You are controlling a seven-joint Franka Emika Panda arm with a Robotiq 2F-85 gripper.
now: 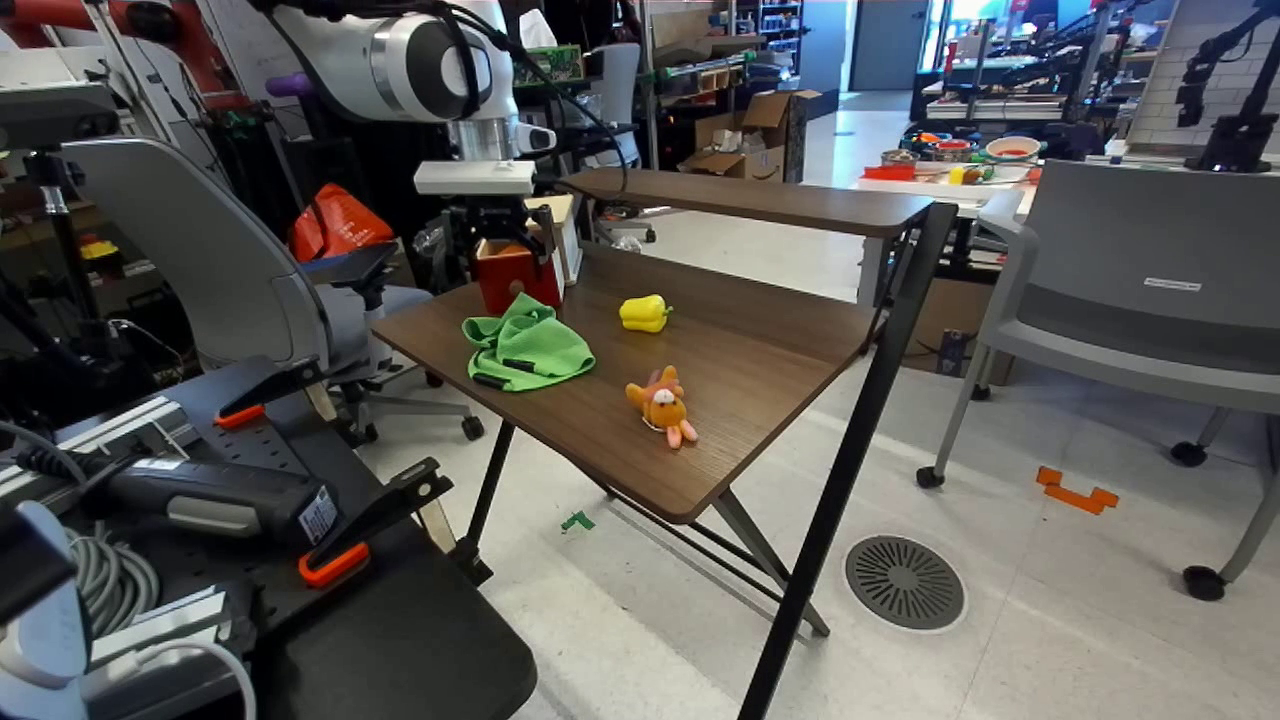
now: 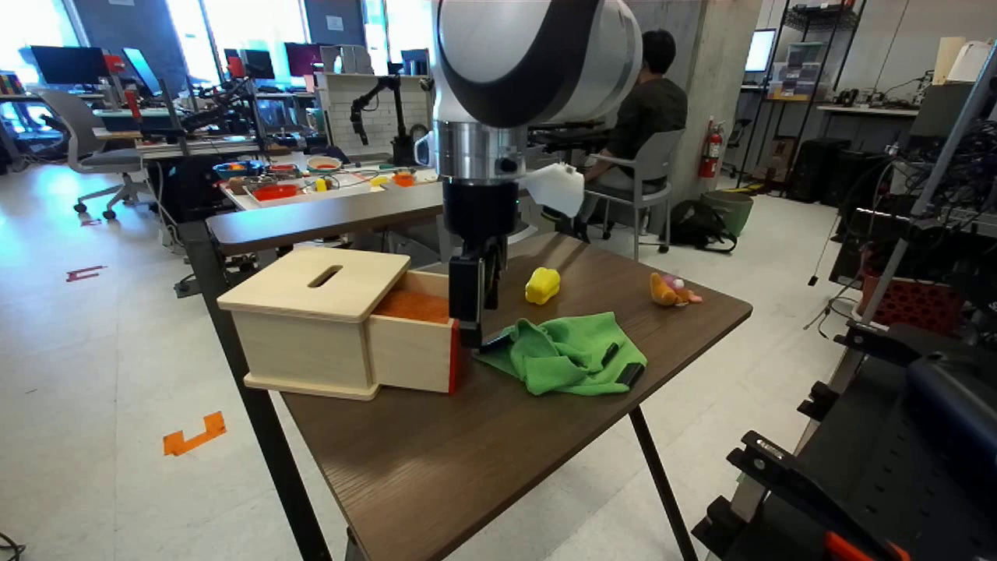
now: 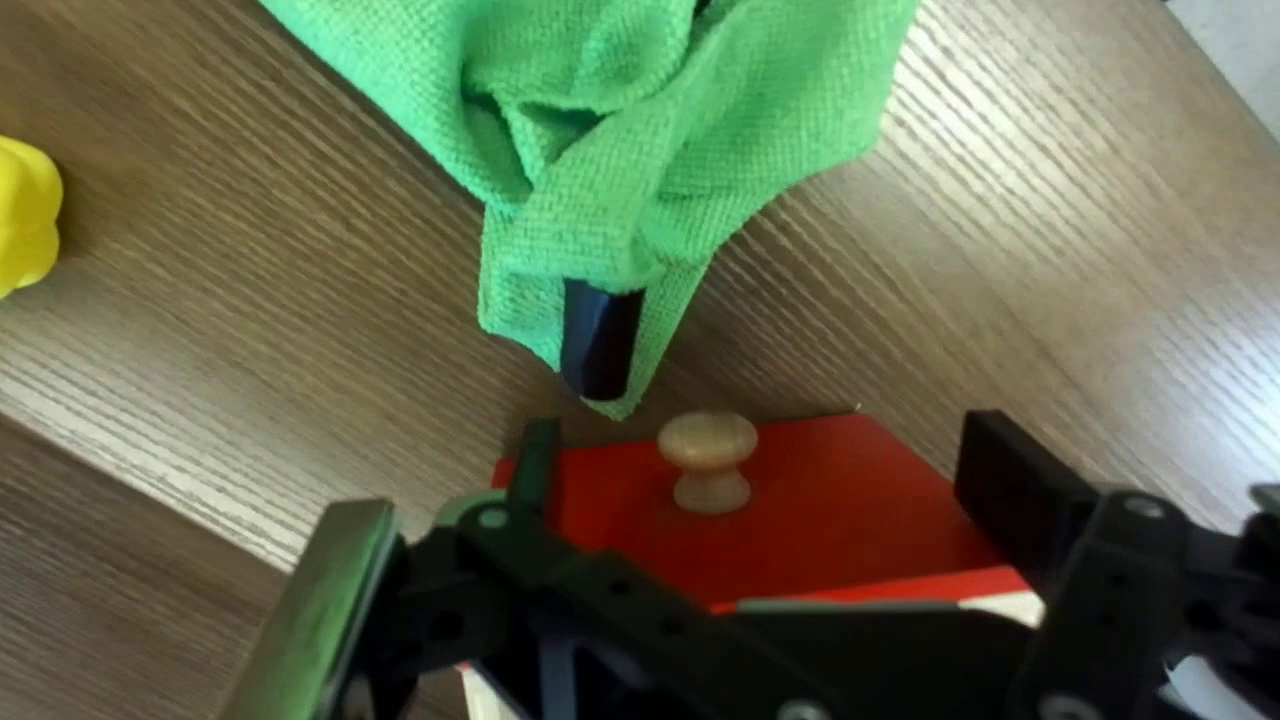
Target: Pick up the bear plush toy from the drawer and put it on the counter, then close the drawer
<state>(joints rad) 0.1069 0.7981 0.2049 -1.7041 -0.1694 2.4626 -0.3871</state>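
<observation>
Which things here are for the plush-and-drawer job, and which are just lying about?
For the job:
orange plush toy, likely the bear
table under it, likely the counter
drawer, partly open, and its wooden knob
wooden box holding the drawer
gripper, open, at the drawer front

Just lying about:
yellow pepper
green cloth
dark pieces at the cloth, unclear what

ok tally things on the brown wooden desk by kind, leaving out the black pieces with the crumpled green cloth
Orange-and-pink plush toy: 1
Yellow bell pepper: 1
Crumpled green cloth: 1
Pale wooden box with red-fronted drawer: 1
Total: 4
</observation>
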